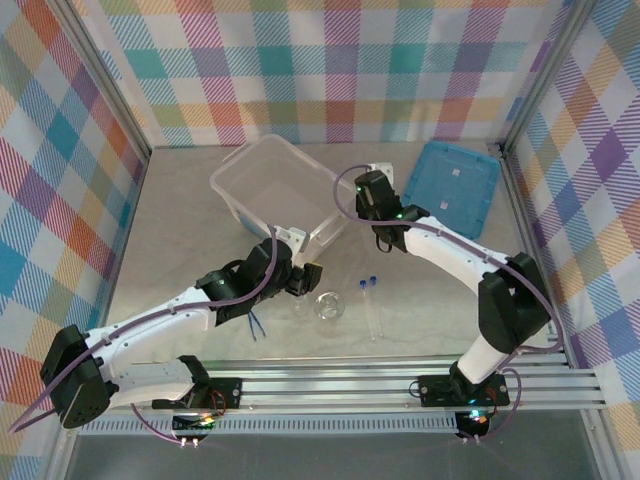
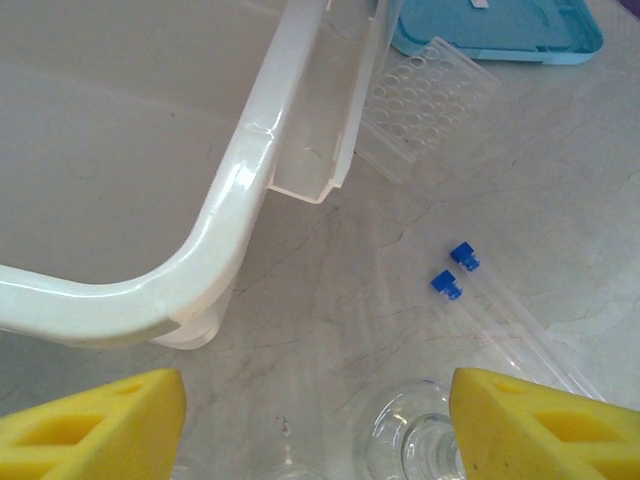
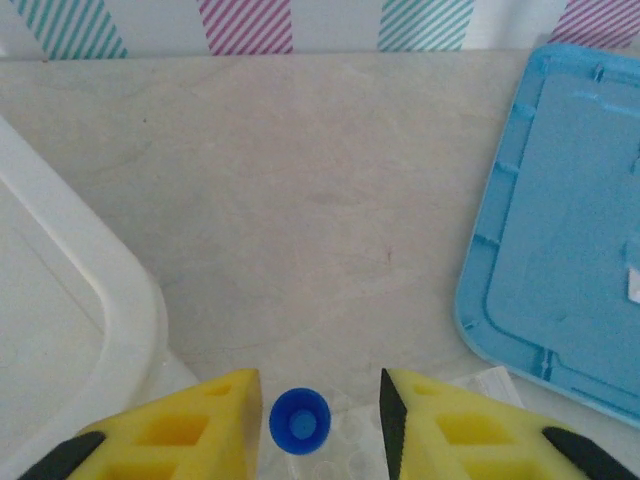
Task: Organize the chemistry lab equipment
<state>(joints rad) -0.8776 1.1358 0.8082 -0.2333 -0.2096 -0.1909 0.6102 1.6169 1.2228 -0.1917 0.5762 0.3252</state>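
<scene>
In the right wrist view a blue-capped tube stands upright in a clear well rack. My right gripper is open around its cap, with a clear gap on the right side. My left gripper hangs open well above the table, its right finger over the clear glass flask. A bit of the tiny beaker shows at the bottom edge. Two more blue-capped tubes lie flat to the right. From above, the flask, tubes and dark blue tweezers lie near my left gripper.
The large translucent box stands at the back middle, its rim close in front of my left gripper. The flat blue lid lies at the back right. The well rack sits between the box and the lid.
</scene>
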